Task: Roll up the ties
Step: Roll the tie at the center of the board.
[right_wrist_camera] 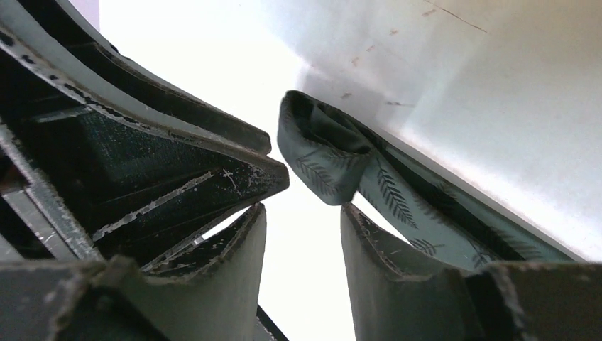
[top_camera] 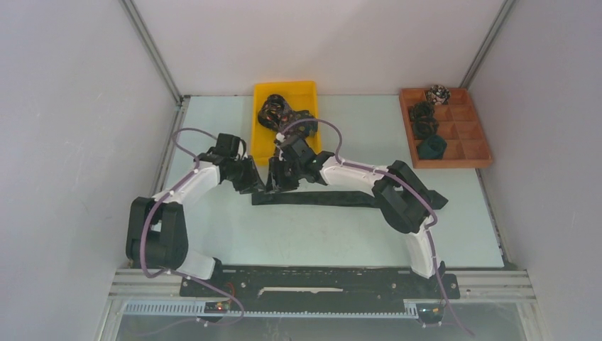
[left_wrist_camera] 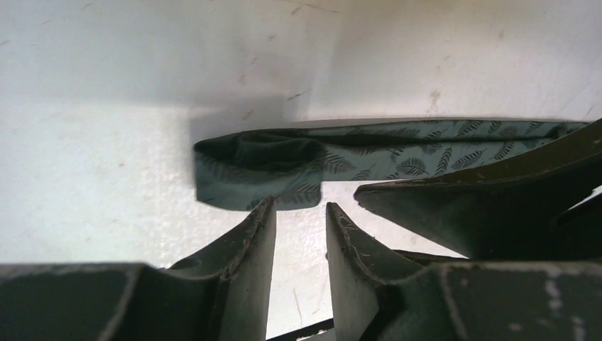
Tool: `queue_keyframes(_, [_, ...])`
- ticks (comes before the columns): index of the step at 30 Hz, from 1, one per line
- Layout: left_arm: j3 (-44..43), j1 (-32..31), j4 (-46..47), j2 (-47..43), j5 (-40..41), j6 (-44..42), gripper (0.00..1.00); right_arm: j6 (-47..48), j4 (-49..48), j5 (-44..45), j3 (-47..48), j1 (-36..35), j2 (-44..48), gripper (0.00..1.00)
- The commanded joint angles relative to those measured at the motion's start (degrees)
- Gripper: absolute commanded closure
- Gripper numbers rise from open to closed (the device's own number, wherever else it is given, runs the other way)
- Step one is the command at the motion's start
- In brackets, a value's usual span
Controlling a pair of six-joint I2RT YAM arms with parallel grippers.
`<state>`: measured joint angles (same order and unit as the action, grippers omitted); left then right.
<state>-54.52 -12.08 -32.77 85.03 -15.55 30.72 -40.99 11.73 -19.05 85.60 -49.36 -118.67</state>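
Note:
A dark green tie with a fern pattern lies flat across the table, its left end folded over into a small first turn, also in the right wrist view. My left gripper is open and empty, its fingertips just short of the folded end. My right gripper is open and empty, right beside that fold. The two grippers stand close together; the right one's finger shows in the left wrist view.
A yellow bin behind the grippers holds bunched dark patterned ties. A wooden compartment tray at the back right holds rolled ties. White walls enclose the table.

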Motion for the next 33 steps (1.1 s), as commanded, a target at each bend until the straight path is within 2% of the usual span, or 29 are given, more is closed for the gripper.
queue_keyframes(1, [2.10, 3.45, -1.58, -4.53, -0.29, -2.80, 0.63, 1.44, 2.57, 1.96, 6.13, -1.26, -1.95, 0.52])
queue_keyframes(9, [5.13, 9.95, -4.83, -10.80, 1.72, -6.49, 0.63, 3.25, 10.18, 6.98, 12.54, -2.84, -6.26, 0.47])
queue_keyframes(15, [6.54, 11.46, -5.75, -13.31, 3.32, -7.90, 0.63, 4.52, 16.48, 10.38, 18.86, -4.19, -9.82, 0.48])
queue_keyframes(20, [7.30, 11.90, -5.53, -13.59, 3.51, -8.37, 0.63, 4.78, 17.55, 10.42, 21.52, -4.64, -11.74, 0.49])
queue_keyframes(24, [7.57, 11.90, -5.23, -13.34, 3.47, -8.55, 0.63, 4.38, 18.02, 10.35, 22.27, -4.61, -12.92, 0.62])
queue_keyframes(28, [7.93, 11.90, -4.83, -13.15, 3.36, -8.66, 0.64, 4.17, 18.18, 10.52, 22.24, -4.37, -13.08, 0.80])
queue_keyframes(33, [8.03, 11.90, -4.32, -13.12, 2.86, -8.50, 0.64, 4.17, 18.24, 9.92, 22.03, -3.76, -12.87, 0.94])
